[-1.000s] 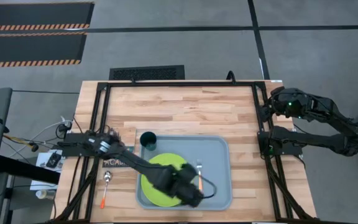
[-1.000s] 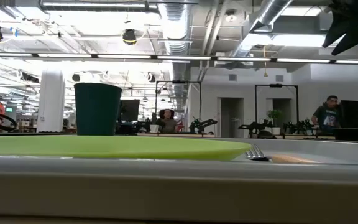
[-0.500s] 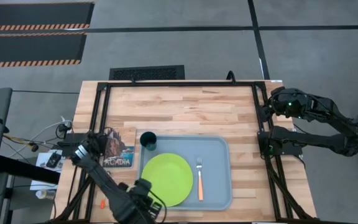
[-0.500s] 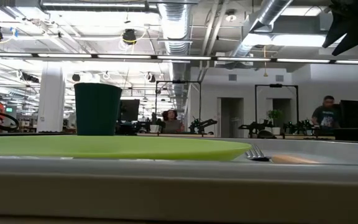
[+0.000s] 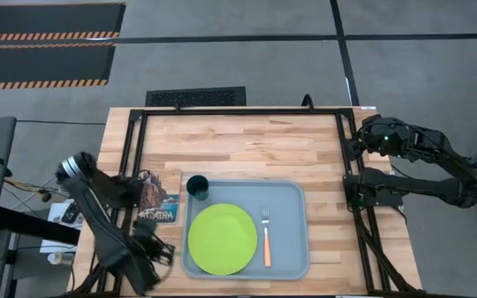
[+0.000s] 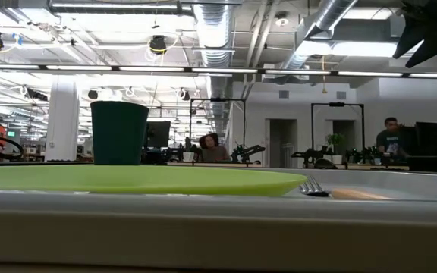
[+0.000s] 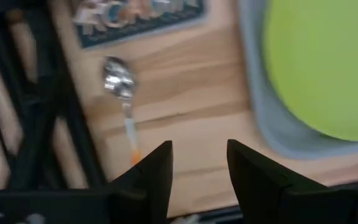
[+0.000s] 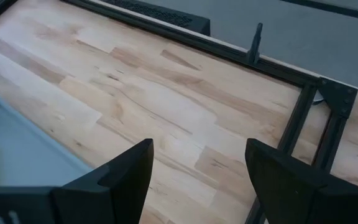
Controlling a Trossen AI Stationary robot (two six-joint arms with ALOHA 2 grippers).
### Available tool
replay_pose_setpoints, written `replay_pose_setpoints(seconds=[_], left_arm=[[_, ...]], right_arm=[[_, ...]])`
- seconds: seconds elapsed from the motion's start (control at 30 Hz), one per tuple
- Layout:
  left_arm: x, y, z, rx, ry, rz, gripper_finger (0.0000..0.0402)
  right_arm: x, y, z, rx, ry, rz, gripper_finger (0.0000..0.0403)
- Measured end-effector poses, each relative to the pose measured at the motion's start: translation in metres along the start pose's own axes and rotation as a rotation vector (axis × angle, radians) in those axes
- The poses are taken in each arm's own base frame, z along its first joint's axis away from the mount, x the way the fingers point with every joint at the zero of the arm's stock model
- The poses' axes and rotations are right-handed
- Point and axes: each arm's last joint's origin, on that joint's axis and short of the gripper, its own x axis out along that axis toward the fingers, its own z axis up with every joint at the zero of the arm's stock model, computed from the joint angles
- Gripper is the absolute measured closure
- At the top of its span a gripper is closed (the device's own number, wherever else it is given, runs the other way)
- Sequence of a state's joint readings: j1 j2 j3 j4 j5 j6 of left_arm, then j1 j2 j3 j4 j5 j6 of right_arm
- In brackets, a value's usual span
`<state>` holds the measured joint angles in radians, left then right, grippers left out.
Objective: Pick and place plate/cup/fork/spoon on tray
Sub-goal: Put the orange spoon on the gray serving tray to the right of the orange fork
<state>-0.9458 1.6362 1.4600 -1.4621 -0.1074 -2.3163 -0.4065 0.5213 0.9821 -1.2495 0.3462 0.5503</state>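
Note:
The pale grey-blue tray [image 5: 292,257] lies on the wooden table. On it lie the lime-green plate [image 5: 222,240] and, to its right, the orange-handled fork [image 5: 266,240]. The dark teal cup [image 5: 197,187] stands upright at the tray's far left corner. The spoon [image 7: 122,93] lies on the wood left of the tray; in the high view my left arm hides it. My left gripper [image 7: 197,162] is open and empty above the table's near left corner [image 5: 149,266], by the spoon's orange handle end. My right gripper [image 8: 197,168] is open and empty, folded back at the table's right edge [image 5: 369,141].
A picture card reading ACADIA [image 5: 157,203] lies left of the tray's far corner. A black metal frame [image 5: 238,112] runs along the table's edges. Bare wood lies beyond the tray toward the far edge.
My left gripper has swung from above the tray, near the fork's handle, toward the table's left edge and now hangs over the near left corner by the spoon. The fork, plate and cup have kept still.

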Motion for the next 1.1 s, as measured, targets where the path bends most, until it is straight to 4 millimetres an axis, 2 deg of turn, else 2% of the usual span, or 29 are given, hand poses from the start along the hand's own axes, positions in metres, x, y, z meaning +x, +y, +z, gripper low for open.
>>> replay_pose_setpoints(seconds=[0.13, 0.33, 0.43, 0.63, 0.87, 0.97, 1.1], left_arm=[[0.021, 0.023, 0.013, -0.027, 0.100, 0.020, 0.0262], [0.070, 0.026, 0.015, -0.081, 0.172, 0.036, 0.0262], [0.087, 0.030, 0.017, -0.118, 0.165, 0.056, 0.0262], [0.091, 0.040, 0.020, -0.070, 0.153, 0.154, 0.0262], [0.089, 0.041, 0.019, 0.226, 0.217, 0.168, 0.0262], [0.091, 0.042, 0.021, 0.255, 0.213, 0.182, 0.0262], [0.103, 0.048, 0.024, 0.277, 0.246, 0.234, 0.0262]], right_arm=[[0.000, 0.000, 0.000, 0.000, 0.000, 0.000, 0.0121], [0.000, 0.000, 0.000, 0.000, 0.001, -0.001, 0.0121], [0.000, 0.000, 0.000, 0.000, 0.001, -0.002, 0.0121], [0.000, 0.000, 0.000, 0.002, 0.001, -0.002, 0.0121], [0.000, -0.001, 0.000, 0.023, -0.016, -0.025, 0.0121], [0.000, -0.001, 0.001, 0.037, -0.017, -0.026, 0.0121], [0.000, -0.001, 0.001, 0.038, -0.017, -0.026, 0.0121]])
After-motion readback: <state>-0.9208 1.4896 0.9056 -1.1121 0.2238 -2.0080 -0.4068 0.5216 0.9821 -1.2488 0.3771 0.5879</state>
